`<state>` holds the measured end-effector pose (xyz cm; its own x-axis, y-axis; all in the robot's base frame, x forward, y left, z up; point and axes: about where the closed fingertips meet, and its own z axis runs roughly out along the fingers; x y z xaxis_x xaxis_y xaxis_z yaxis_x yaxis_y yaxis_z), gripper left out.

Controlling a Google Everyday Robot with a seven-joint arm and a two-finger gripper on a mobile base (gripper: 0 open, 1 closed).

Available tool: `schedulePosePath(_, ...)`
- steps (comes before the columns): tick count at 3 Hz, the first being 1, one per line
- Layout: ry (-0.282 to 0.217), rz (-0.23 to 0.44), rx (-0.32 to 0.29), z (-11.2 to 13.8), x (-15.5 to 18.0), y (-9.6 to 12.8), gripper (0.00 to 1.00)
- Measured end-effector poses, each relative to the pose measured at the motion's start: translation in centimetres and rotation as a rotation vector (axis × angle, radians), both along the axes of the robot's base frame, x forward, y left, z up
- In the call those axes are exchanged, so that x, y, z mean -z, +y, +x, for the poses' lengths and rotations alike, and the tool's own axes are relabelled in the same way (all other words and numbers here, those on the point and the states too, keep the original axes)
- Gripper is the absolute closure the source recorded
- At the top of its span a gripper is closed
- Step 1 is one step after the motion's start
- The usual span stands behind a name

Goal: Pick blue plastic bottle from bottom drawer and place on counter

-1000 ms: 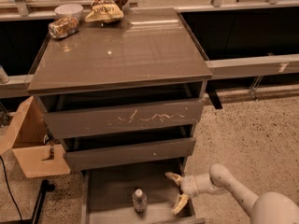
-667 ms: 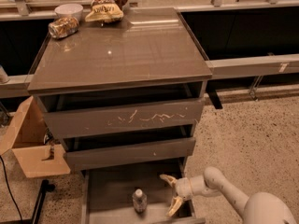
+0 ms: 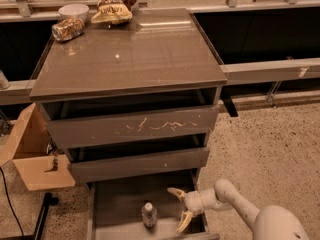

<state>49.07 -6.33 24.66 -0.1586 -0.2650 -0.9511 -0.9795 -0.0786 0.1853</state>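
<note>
Standing in the pulled-out grey bottom drawer (image 3: pixel 117 204) of 3: small clear plastic bottle (image 3: pixel 149 215). Just right of it, over the same drawer: cream 2-finger gripper (image 3: pixel 179 207). Far back left on the shiny grey-brown counter (image 3: pixel 130 64) above: crushed metal can (image 3: pixel 67 29), white bowl (image 3: pixel 73 11) behind it, crinkly snack bag (image 3: pixel 114 6) to the right.

The counter (image 3: pixel 130 59) is gleaming glossy grey-brown with a thin dark edge. White scratches are streaking the upper drawer front (image 3: pixel 135 126). The bottle (image 3: pixel 149 214) is showing a white cap and a pale label against the drawer's (image 3: pixel 117 204) flat grey floor. The gripper (image 3: pixel 175 209), over the drawer right of the bottle, is showing yellowish fingers (image 3: pixel 183 223). The ground (image 3: pixel 270 134) is looking beige and speckled.
</note>
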Motion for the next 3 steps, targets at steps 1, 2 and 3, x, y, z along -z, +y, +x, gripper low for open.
schedulePosePath(1, -0.024, 0.052, -0.045, -0.1, 0.1, 1.5, 0.00)
schedulePosePath(2, -0.042, 0.094, -0.086, -0.2, 0.2, 3.2, 0.00)
schedulePosePath(3, -0.051, 0.114, -0.106, -0.4, 0.2, 4.3, 0.00)
